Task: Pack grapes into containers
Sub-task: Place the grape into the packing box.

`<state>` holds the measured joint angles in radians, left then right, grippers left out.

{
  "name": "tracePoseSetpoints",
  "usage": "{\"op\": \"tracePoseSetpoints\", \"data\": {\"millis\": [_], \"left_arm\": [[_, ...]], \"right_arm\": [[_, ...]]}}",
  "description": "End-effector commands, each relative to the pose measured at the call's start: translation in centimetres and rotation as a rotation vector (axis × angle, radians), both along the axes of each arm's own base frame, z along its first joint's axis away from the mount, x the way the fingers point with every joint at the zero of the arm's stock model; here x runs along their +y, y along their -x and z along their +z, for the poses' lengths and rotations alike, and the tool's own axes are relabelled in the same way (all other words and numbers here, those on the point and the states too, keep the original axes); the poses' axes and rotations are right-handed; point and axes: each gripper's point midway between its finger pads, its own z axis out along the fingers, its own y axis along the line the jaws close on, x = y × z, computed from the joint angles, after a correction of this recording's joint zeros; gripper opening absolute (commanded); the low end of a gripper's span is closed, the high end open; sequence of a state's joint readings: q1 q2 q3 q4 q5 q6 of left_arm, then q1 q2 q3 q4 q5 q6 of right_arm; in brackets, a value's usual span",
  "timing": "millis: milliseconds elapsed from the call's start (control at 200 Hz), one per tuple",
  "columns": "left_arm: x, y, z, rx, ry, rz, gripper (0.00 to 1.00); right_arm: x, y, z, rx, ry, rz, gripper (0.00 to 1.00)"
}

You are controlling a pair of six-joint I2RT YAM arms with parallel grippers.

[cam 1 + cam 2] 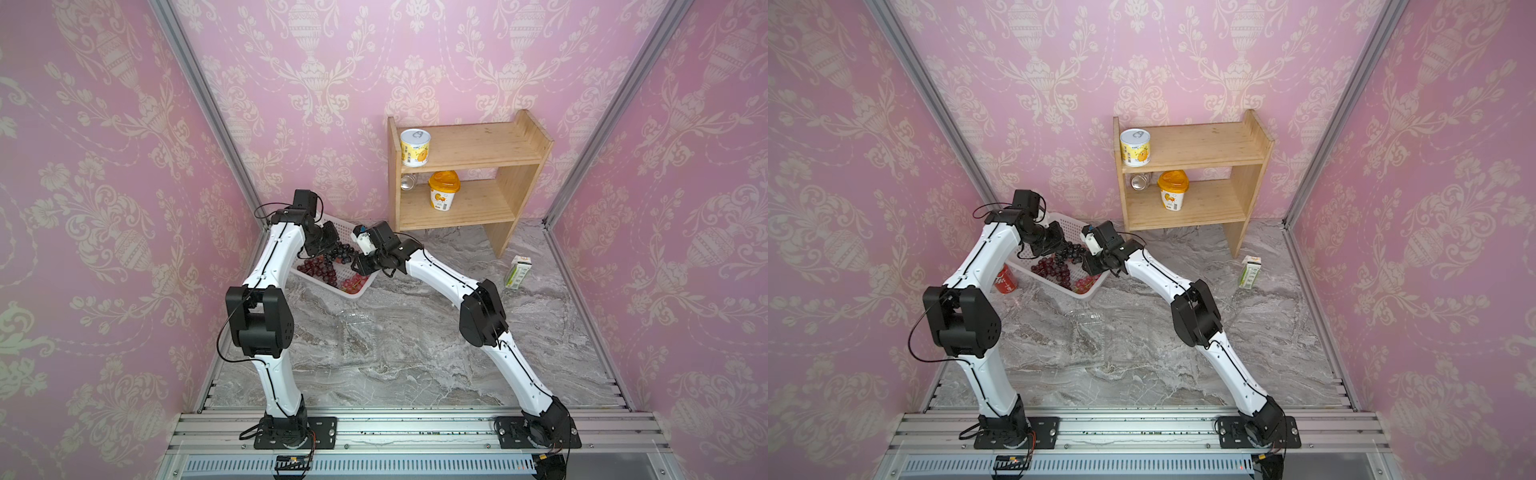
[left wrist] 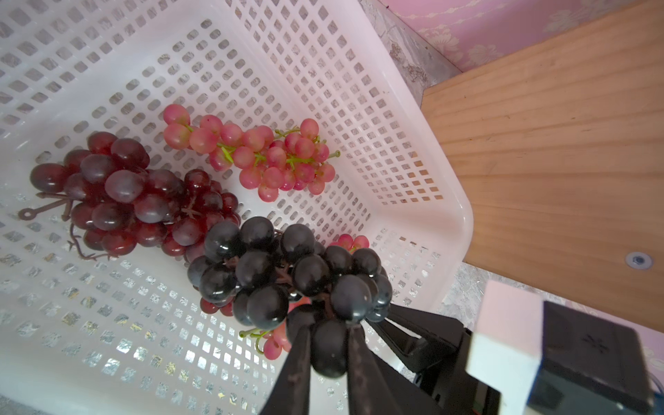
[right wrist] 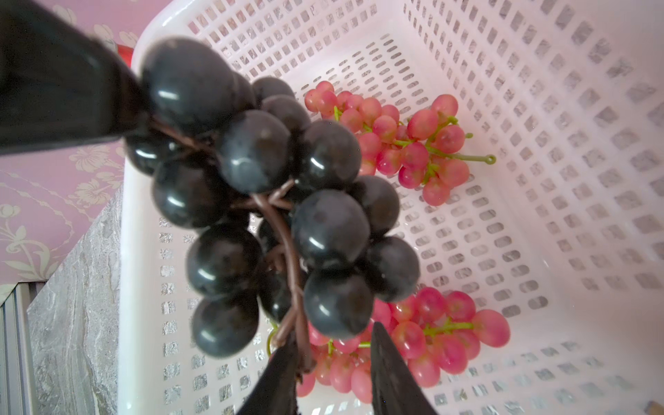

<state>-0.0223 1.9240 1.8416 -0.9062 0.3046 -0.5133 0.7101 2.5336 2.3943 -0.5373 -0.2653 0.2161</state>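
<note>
Black grape bunch hangs just over the white perforated basket, at 12 o'clock from the clear clamshell container on the bench. Left fingers pinch one end grape; right fingers stand part open astride the brown stem. Light, glossy, likely slippery berries; the stiff stem looks the surer hold

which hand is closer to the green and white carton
Right. The right hand is over the basket edge nearest the carton; the left hand, gripping the black grapes, is farther off.
</note>
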Motion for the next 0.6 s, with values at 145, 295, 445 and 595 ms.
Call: {"op": "tracePoseSetpoints", "data": {"millis": [145, 295, 445, 595], "left_arm": [[0.32, 0.39, 1.11, -0.031, 0.0, -0.003, 0.21], [0.3, 0.42, 1.09, -0.031, 0.002, -0.002, 0.21], [0.28, 0.51, 0.8, -0.027, 0.003, -0.003, 0.2], [0.18, 0.53, 0.5, -0.023, 0.01, -0.002, 0.2]], "right_arm": [[0.27, 0.06, 0.25, -0.01, 0.005, 0.003, 0.31], [0.38, 0.02, 0.23, -0.011, 0.003, 0.004, 0.29], [0.65, -0.01, 0.38, -0.016, 0.001, 0.006, 0.24], [0.95, 0.09, 0.62, -0.02, -0.002, 0.011, 0.2]]}}
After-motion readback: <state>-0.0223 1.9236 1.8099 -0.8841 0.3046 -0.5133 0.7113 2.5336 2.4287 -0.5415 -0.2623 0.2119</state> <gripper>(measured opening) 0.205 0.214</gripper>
